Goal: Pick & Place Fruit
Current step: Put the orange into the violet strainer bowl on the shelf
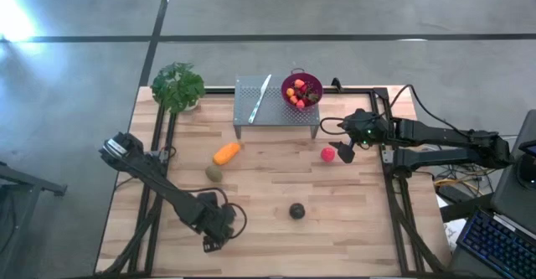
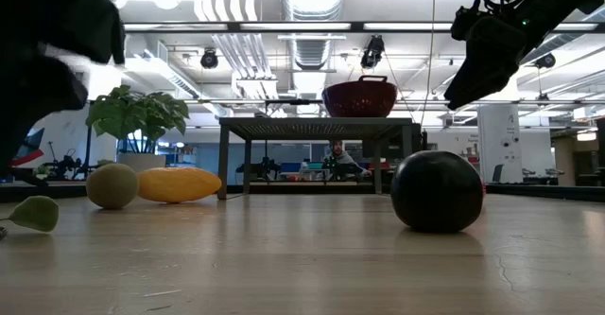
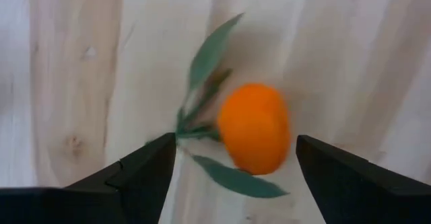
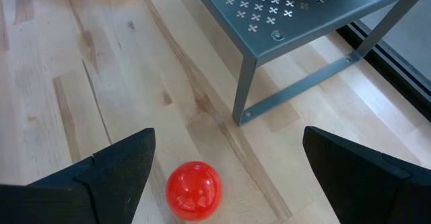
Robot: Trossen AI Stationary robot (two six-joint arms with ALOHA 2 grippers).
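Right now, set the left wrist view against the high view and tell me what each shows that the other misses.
Only the left wrist view shows a small orange fruit with green leaves lying on the wood between the open left gripper fingers; from above that arm hides it.

Only the high view shows the elongated orange fruit, olive-green fruit, dark ball, red ball, purple colander on the metal stand, the plant and the right gripper.

Both show the wooden table and the left gripper.
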